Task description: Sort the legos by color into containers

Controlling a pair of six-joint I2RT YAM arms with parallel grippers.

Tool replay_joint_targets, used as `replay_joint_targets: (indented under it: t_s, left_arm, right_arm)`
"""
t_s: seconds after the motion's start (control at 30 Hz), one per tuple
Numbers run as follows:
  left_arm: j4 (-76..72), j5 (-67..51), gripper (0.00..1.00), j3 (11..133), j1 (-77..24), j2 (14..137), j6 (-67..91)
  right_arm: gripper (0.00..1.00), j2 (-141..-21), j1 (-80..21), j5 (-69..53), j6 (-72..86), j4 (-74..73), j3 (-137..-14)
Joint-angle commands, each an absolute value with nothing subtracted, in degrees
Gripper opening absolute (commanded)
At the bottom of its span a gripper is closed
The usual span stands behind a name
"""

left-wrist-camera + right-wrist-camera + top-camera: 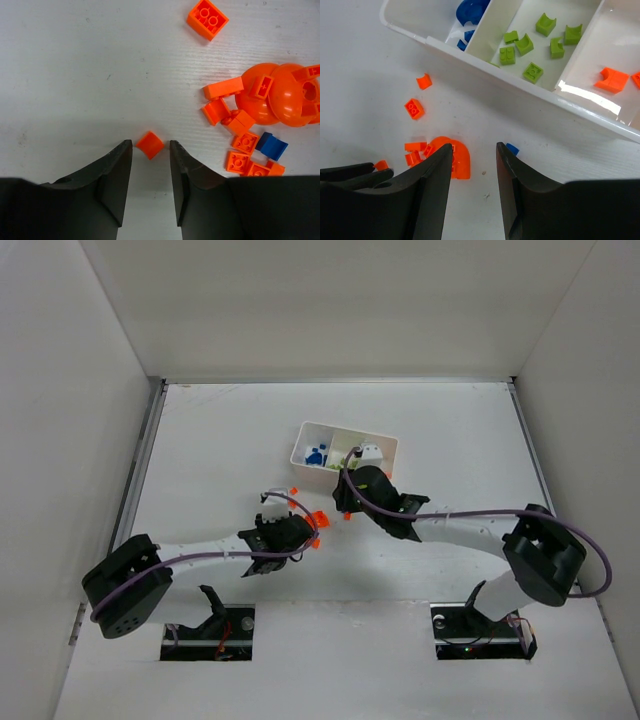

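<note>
Left arm: the left gripper (151, 150) is down low over the table (230, 440). Its two fingers (117, 175) are a little way apart and squeeze nothing.
Brick at the left tips: a little orange brick (150, 144) lies on the table right between the two tips. There is a thin gap on each side of it, so it is not pinched.
Right arm: the right gripper (474, 150) hangs over the table, just in front of the near wall of the tray (470, 61). Its fingers are apart and nothing is between them.
Tray: it is white and sits on the table past both arms, turned a bit crooked. It has three boxes side by side.
Left box: blue pieces (470, 10) are in it.
Middle box: several green bricks (524, 44) lie spread on its floor.
Right box: orange pieces (611, 80) lie in it, one cut off by the picture's edge.
Orange pile: a big round orange piece (272, 95) sits on the table, on the right in the left wrist view. Small orange bricks (223, 89) touch it and lie round it.
Blue one in the pile: a blue brick (272, 146) lies at the near edge of the pile, touching orange bricks.
Brick by itself: a square orange brick (207, 19) lies farther off, apart from the pile.
</note>
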State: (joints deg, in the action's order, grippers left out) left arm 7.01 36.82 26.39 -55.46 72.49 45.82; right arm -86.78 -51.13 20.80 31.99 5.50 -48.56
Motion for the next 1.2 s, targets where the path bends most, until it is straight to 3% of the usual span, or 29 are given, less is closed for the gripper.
replay_joint_targets:
  t_s: [0.0, 0.27, 0.63, 1.17]
  left_arm:
    - [6.68, 36.91, 0.31, 26.63, -54.45, 72.95, 45.70]
    - [6.85, 36.91, 0.16, 26.72, -54.62, 72.07, 44.65]
    - [4.23, 36.48, 0.14, 35.67, -53.92, 66.61, 37.10]
    - [-15.02, 22.24, 0.16, 69.15, -51.90, 97.45, 26.02]
  right_arm:
    - [0.46, -83.76, -51.63, 21.62, 33.22, 9.67, -47.29]
    - [0.46, -80.51, -50.84, 21.62, 33.22, 9.32, -45.00]
    - [0.46, -70.32, -50.84, 23.99, 35.06, 5.81, -33.76]
    - [0.45, -58.81, -50.84, 25.66, 43.76, 2.55, -21.89]
